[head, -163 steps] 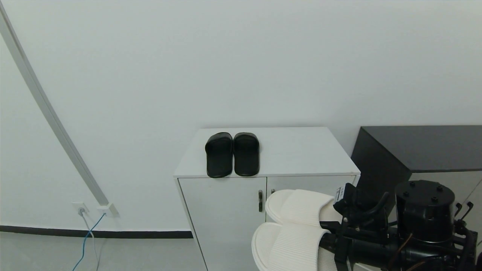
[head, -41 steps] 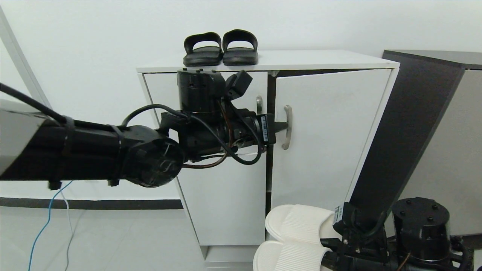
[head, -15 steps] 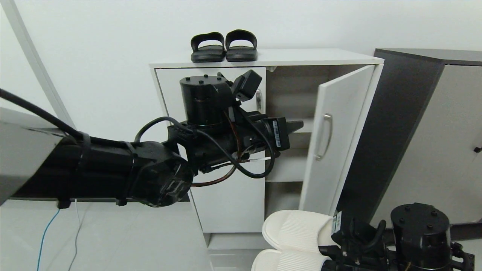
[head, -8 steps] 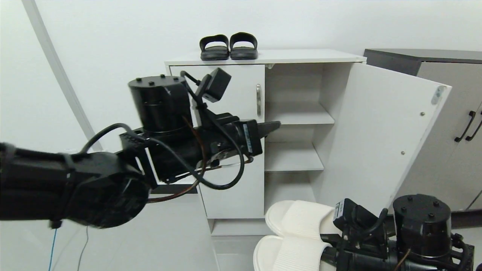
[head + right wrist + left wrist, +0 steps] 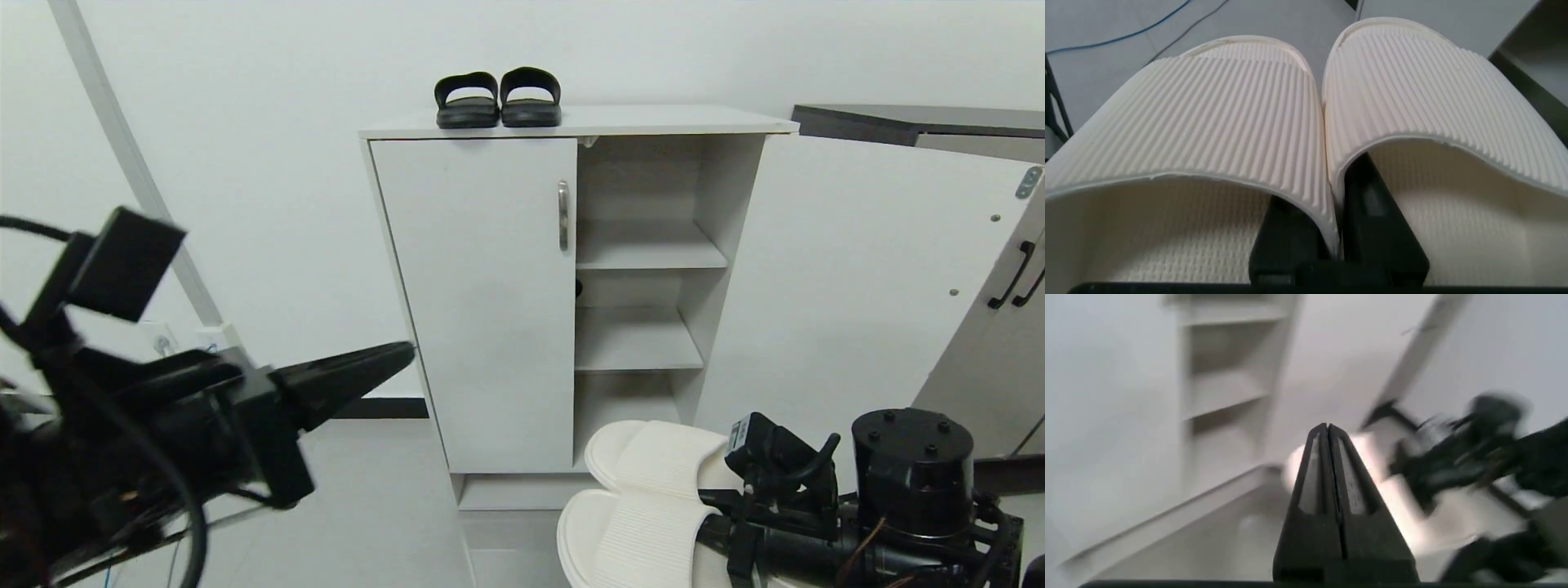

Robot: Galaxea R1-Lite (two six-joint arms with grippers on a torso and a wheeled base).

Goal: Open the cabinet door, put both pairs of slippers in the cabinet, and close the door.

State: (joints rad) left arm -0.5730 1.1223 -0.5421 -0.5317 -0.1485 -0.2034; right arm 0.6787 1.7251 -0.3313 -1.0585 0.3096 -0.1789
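Cabinet door (image 5: 857, 286) stands open. Left pincer (image 5: 359, 371) pressed together, empty. Right pincer (image 5: 1337, 237) clamped on the white slippers (image 5: 645, 490). Next, I reckon, they go onto a shelf (image 5: 633, 339).

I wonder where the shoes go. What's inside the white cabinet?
Two bare shelves show in the open right half of the cabinet. The shut left door hides the rest.

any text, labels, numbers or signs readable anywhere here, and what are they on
No text can be read in any view.
Print on the white sticker behind the right pincer: too small to read.
On the cabinet, the black slippers and the white slippers: no print visible.
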